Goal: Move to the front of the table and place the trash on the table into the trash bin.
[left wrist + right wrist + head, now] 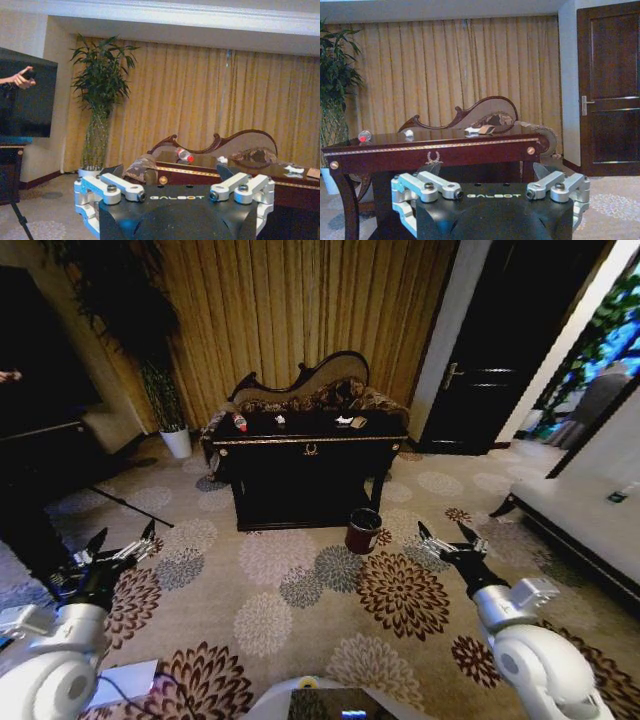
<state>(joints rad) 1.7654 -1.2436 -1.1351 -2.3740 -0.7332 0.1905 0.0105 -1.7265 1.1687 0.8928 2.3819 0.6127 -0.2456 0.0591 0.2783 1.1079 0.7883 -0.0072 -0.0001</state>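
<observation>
A: Where is the rubbish?
B: The bottle point(240, 422) lies at the left end of the black bench point(310, 476), and white paper scraps point(344, 421) sit toward its right end, with another scrap point(280, 420) between them.
A: And the bin?
B: The maroon trash bin point(363, 531) stands on the carpet just before the bench's right front corner.
A: The arms?
B: Both are held out level, well short of the bench; the left pincer point(122, 545) and right pincer point(449, 536) each have fingers spread apart, holding nothing
</observation>
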